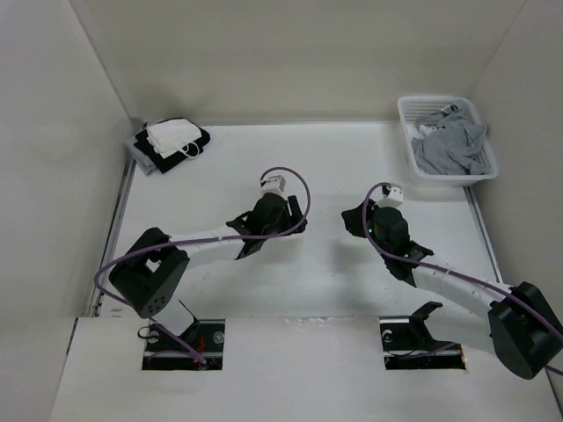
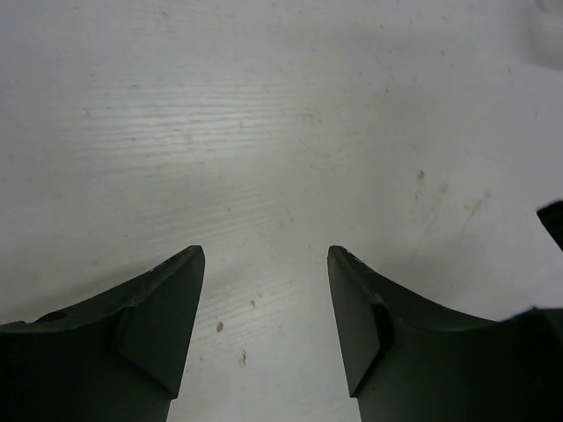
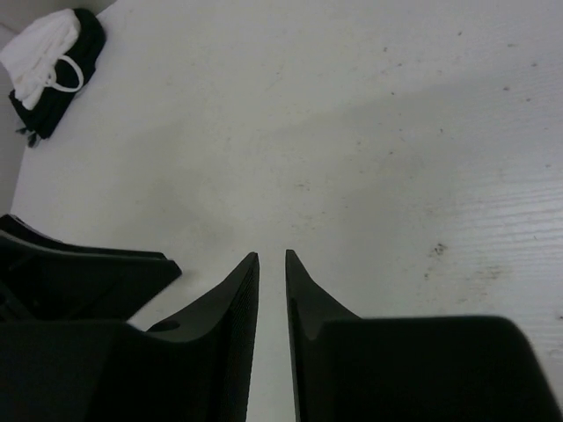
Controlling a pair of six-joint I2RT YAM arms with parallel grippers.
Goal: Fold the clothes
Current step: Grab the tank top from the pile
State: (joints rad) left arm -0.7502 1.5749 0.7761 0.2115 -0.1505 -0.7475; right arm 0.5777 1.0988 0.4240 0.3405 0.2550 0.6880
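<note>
The clothes [image 1: 450,145], a heather-grey T-shirt, lie crumpled in a white basket [image 1: 406,119] at the table's far right corner. Neither wrist view shows them. My left gripper [image 1: 297,218] [image 2: 266,255] hangs over the bare white table near its middle, jaws wide open with nothing between them. My right gripper [image 1: 356,220] [image 3: 272,257] is just to its right, pointing left. Its jaws stand only a narrow slit apart, and bare table shows through the gap. Both grippers are well short of the basket.
A black-and-white stack of clothes [image 1: 171,141] [image 3: 48,66] sits in the far left corner. White walls enclose the table on three sides. In the right wrist view, part of the left arm [image 3: 79,281] shows close by at lower left.
</note>
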